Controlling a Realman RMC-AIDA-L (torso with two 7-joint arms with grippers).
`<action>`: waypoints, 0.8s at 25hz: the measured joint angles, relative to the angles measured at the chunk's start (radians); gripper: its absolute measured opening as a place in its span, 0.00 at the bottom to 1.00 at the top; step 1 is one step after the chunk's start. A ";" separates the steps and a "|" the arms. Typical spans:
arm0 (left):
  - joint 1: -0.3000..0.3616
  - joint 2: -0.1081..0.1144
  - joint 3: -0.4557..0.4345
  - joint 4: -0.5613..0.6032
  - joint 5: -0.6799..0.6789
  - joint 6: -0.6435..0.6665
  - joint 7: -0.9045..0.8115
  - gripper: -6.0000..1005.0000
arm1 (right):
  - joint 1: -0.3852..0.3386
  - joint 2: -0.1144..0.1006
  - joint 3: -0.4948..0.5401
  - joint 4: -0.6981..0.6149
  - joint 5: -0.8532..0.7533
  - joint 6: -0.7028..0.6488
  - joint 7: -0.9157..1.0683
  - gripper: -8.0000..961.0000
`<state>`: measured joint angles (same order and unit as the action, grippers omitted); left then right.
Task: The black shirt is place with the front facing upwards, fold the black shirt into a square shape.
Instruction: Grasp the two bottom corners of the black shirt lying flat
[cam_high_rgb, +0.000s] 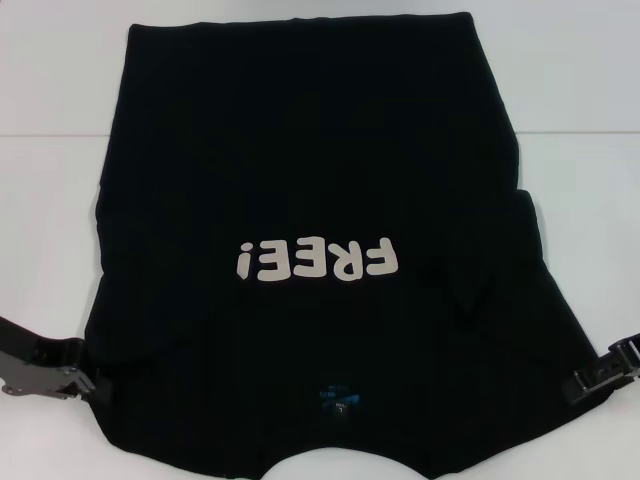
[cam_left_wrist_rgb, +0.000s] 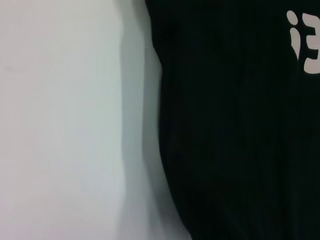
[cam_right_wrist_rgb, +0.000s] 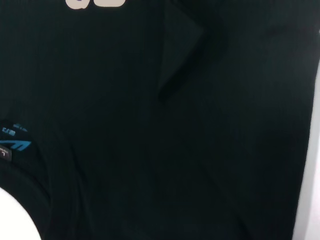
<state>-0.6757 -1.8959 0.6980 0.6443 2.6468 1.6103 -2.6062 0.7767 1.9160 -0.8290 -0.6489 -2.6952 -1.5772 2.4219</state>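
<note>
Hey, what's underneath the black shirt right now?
The black shirt lies flat on a white table, which shows around its edges. Its right sleeve seems folded in over the front. Whatever lies beneath the cloth is hidden.

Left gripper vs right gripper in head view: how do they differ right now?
The left gripper sits at the black shirt's left edge, lower in the picture and reaching further in; the right gripper sits at the shirt's right edge, showing less of itself. The left one shows silver metal parts on its body; the right one shows some too. Shared: both are at the collar end of the shirt, at its side edges.
</note>
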 joint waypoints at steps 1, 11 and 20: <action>0.000 0.000 0.000 0.000 0.000 0.000 0.000 0.03 | 0.000 0.001 0.000 0.000 0.000 0.000 0.000 0.95; 0.000 -0.002 0.001 0.000 -0.001 0.002 0.002 0.03 | 0.018 0.027 -0.009 0.004 0.000 -0.001 -0.014 0.94; 0.002 -0.002 0.000 0.000 -0.001 0.002 0.003 0.03 | 0.042 0.037 -0.003 0.013 0.011 -0.001 -0.018 0.93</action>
<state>-0.6734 -1.8976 0.6980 0.6443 2.6461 1.6123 -2.6030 0.8184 1.9532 -0.8318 -0.6360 -2.6846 -1.5785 2.4039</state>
